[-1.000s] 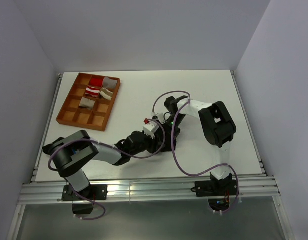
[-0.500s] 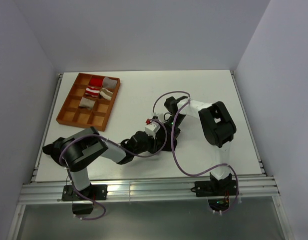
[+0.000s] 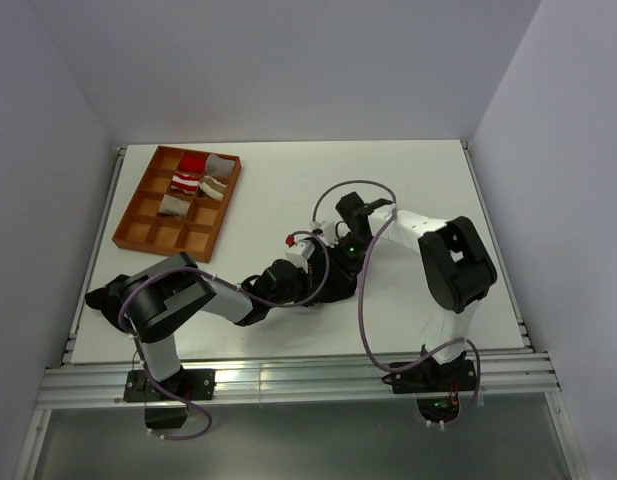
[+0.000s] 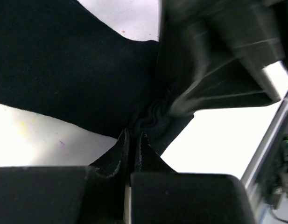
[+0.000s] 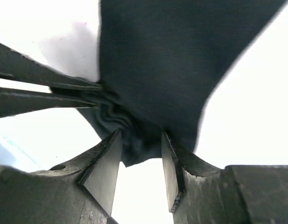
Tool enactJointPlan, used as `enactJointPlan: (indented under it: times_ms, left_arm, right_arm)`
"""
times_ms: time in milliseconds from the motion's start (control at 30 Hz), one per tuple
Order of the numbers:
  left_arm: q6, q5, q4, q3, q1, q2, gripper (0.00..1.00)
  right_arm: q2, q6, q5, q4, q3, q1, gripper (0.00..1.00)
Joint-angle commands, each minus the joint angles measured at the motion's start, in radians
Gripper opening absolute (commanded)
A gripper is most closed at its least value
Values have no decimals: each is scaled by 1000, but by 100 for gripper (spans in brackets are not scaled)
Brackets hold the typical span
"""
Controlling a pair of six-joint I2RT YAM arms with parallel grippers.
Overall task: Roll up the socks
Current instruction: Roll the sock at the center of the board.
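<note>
Your black sock (image 3: 331,291) lies on the white table (image 3: 438,180), to the right of the wooden tray (image 3: 124,236) and nearer the arm bases than the tray is, well apart from it. From above you see little of the sock, because the left gripper (image 3: 306,278) and the right gripper (image 3: 338,265) meet right over it.

In the left wrist view the sock (image 4: 64,70) spreads as a broad dark sheet across the upper left and draws down into a puckered knot of cloth. The left gripper (image 4: 133,136) has that knot: its two fingers are almost together, with only a sliver between them, and the cloth is nipped at their tips. The right gripper (image 4: 218,51) shows blurred there, just beside the same knot.

In the right wrist view the sock (image 5: 172,60) comes down as a wide panel and gathers into wrinkles inside the right gripper (image 5: 141,140). Its fingers stand a narrow way apart and are opening, and the bunched cloth lies loose between them, so it is letting the sock go. The left gripper's fingers (image 5: 22,67) come in from the side and reach the same wrinkles.

Further out, the tray carries rolled socks (image 3: 192,172) in its far compartments: one red and white, one plain red, the others grey and beige. The rest of its compartments, on the near side, show bare wood. The table's left edge runs just beside the tray.
</note>
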Motion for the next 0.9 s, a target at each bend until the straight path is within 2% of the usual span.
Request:
enactJointPlan:
  times_ms: [0, 300, 533, 733, 867]
  left_arm:
    - [-108, 60, -219, -1, 4, 16, 0]
    - [-199, 244, -330, -6, 84, -24, 0]
    - [-231, 376, -429, 22, 144, -30, 0]
    - [-263, 491, -443, 9, 197, -5, 0]
    - [-271, 517, -446, 8, 207, 9, 0]
  right_arm:
    - [-96, -6, 103, 140, -28, -23, 47]
    - [-321, -81, 48, 218, -167, -60, 48]
    - [-462, -271, -92, 141, -241, -54, 47]
    - [-533, -385, -126, 100, -295, 1, 48]
    - [-573, -395, -86, 149, -373, 93, 48]
